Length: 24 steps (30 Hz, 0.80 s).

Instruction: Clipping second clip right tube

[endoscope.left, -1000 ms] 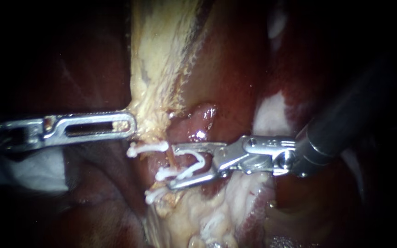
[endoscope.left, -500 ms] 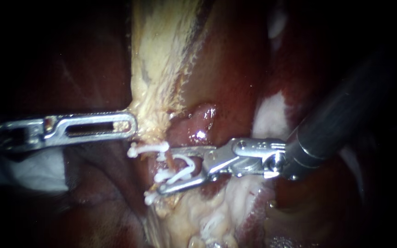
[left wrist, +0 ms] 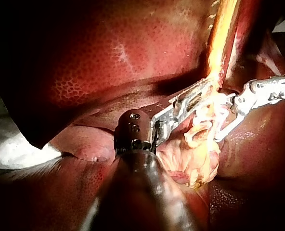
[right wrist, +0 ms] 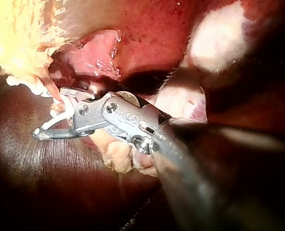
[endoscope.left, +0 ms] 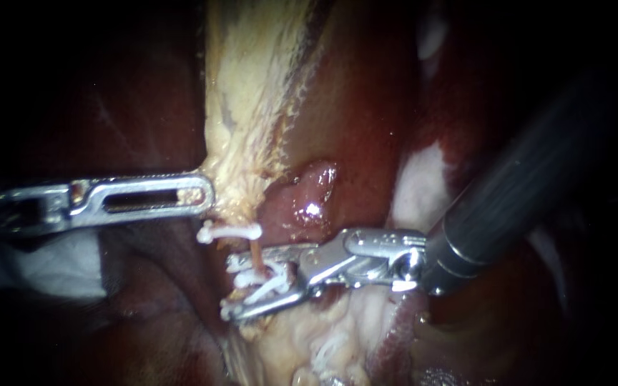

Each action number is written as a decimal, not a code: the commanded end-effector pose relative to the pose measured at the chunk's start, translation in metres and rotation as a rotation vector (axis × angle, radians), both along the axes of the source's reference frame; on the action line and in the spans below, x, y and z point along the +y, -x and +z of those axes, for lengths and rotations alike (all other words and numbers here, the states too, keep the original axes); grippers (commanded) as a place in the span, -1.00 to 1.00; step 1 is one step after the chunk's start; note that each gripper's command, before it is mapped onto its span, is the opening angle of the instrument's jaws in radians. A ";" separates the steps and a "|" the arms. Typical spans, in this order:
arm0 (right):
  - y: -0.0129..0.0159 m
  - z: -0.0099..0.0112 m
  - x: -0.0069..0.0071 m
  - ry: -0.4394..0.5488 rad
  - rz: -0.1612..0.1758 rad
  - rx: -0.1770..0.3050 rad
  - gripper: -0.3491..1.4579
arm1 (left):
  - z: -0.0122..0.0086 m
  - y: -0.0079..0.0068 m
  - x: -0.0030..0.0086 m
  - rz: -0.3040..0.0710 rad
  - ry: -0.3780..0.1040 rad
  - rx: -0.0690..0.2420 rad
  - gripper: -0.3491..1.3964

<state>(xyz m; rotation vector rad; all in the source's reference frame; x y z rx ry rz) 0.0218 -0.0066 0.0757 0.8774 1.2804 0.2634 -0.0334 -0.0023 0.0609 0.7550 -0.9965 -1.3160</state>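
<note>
Dark red liver (endoscope.left: 366, 107), pale yellow tissue strip (endoscope.left: 241, 107) pinched at its edge by left slotted steel instrument (endoscope.left: 207, 194), right steel instrument (endoscope.left: 228, 286) jaws clamping white plastic clip (endoscope.left: 266, 287) around thin orange tube (endoscope.left: 254, 250), just below a fixed white clip (endoscope.left: 230, 231).

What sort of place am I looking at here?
Probably a surgical practice bench, seen close up: glistening dark red liver, a white plastic clip on a thin tan tube, a slender steel left instrument, and a right instrument whose jaws hold a second white clip.
</note>
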 end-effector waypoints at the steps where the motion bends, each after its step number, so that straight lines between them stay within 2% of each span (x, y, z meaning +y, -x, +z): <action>1: 0.0000 -0.0001 0.0000 0.001 -0.001 0.000 -0.01 | 0.0000 0.0000 0.0000 -0.001 0.000 0.001 -1.00; 7: 0.0001 0.0000 0.0000 -0.016 0.001 -0.004 -0.05 | 0.0000 0.0000 0.0000 0.000 0.000 0.001 -1.00; 10: 0.0002 0.0001 0.0001 -0.033 -0.001 -0.011 -0.16 | 0.0000 0.0000 0.0000 0.000 0.000 0.001 -1.00; 11: 0.0002 0.0001 0.0002 -0.038 0.002 -0.014 -0.25 | 0.0000 0.0000 0.0000 0.000 0.000 0.001 -1.00; 13: 0.0004 0.0002 0.0005 -0.050 0.029 -0.043 -0.69 | 0.0000 0.0000 0.0000 0.000 0.000 0.001 -1.00; 15: 0.0008 0.0004 0.0011 -0.041 0.031 -0.087 -1.00 | 0.0000 0.0000 0.0000 0.000 0.000 0.001 -1.00; 18: 0.0016 0.0006 0.0017 -0.053 0.033 -0.125 -1.00 | 0.0000 0.0000 0.0000 0.000 0.000 0.001 -1.00; 22: 0.0021 0.0007 0.0019 -0.068 0.035 -0.179 -1.00 | 0.0000 0.0000 0.0000 0.000 0.000 0.000 -1.00; 24: 0.0021 0.0006 0.0018 -0.067 0.033 -0.181 -1.00 | 0.0000 0.0000 0.0000 0.000 0.000 0.001 -1.00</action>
